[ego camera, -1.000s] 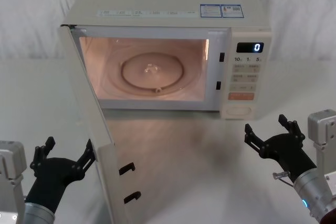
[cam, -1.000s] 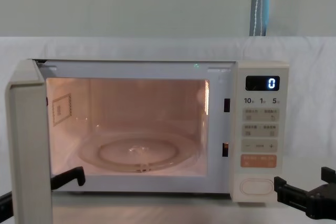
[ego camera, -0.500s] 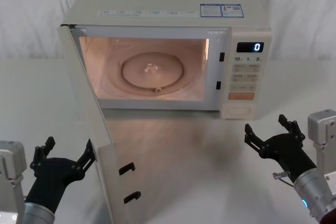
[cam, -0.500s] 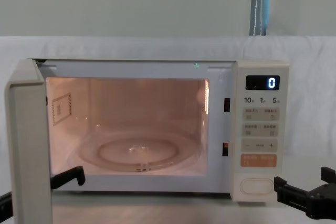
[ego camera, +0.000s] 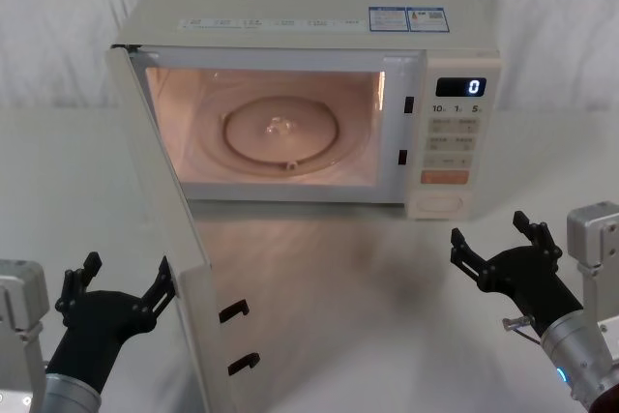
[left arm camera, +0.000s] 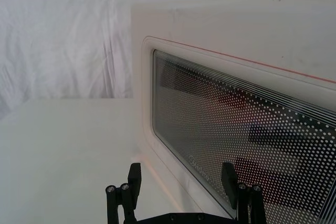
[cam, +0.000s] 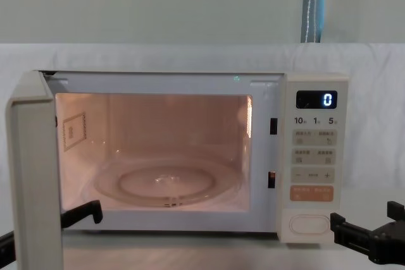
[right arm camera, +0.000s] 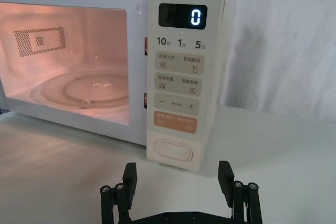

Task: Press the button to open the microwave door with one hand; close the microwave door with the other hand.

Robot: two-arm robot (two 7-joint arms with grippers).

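The microwave door (ego camera: pixel 179 239) stands swung wide open to the left, its lit cavity and glass turntable exposed. Its dark dotted window (left arm camera: pixel 247 135) faces my left wrist camera. My left gripper (ego camera: pixel 118 287) is open, low at the front left, its right fingertip (ego camera: pixel 166 278) close to the door's outer face. The button (ego camera: pixel 440 204), a large cream oblong key, sits at the bottom of the control panel below the orange key. It shows again as the button (right arm camera: pixel 171 150) and the button (cam: pixel 309 225). My right gripper (ego camera: pixel 495 235) is open, a short way in front of and right of the button, not touching it.
The cream microwave (ego camera: pixel 309 7) stands at the back of a white-draped table (ego camera: pixel 368 316). Its display (ego camera: pixel 461 87) reads 0. Two black latch hooks (ego camera: pixel 237 336) jut from the door's edge. White cloth hangs behind.
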